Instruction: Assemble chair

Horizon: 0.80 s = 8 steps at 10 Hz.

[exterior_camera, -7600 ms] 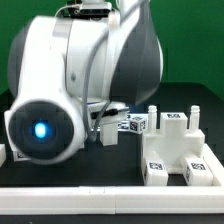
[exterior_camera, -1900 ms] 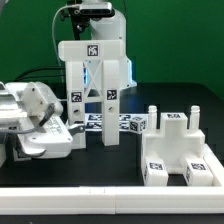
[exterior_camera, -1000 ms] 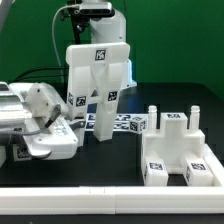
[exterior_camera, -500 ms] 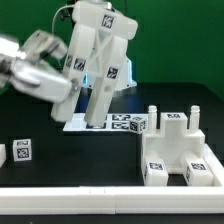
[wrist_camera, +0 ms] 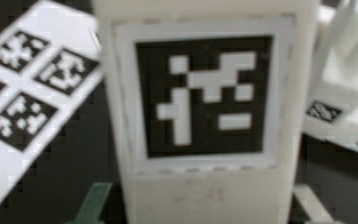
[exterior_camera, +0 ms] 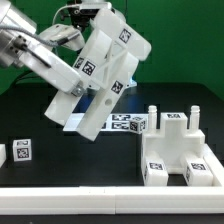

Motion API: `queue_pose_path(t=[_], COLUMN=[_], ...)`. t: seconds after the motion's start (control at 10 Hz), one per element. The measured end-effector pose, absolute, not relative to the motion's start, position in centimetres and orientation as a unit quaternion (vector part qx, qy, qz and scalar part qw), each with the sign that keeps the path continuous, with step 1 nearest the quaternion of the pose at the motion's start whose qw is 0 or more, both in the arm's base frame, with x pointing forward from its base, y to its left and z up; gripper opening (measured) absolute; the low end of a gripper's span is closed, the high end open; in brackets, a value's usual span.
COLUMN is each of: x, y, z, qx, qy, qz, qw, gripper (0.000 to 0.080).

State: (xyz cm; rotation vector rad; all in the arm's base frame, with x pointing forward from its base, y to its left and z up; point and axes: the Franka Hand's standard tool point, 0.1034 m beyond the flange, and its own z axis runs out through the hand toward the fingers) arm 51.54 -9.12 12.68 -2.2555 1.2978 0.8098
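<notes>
My jaws clamp the chair piece (exterior_camera: 108,62), tilted in the air over the marker board (exterior_camera: 118,121); I should level it slowly before lowering toward the surface's middle.

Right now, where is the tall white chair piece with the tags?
In the exterior view the tall chair piece is tilted left of centre, its lower end by the marker board; the blocky white part lies to that view's right.
</notes>
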Motion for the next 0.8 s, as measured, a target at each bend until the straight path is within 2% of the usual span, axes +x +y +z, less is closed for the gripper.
queue_pose_path(t=[0.2,0.3,0.6,0.8], x=[53.9,54.4,54.9,56.8], y=[-9.7,-9.7,-9.1,-8.9], z=[14.1,14.0,13.7,14.1], qx=[-0.87,-0.896,-0.904,-0.936], qy=[0.412,0.387,0.399,0.335], qz=[0.186,0.124,0.038,-0.02], qw=[0.196,0.181,0.148,0.107], gripper=[0.0286,0.0286,0.0287,0.0287])
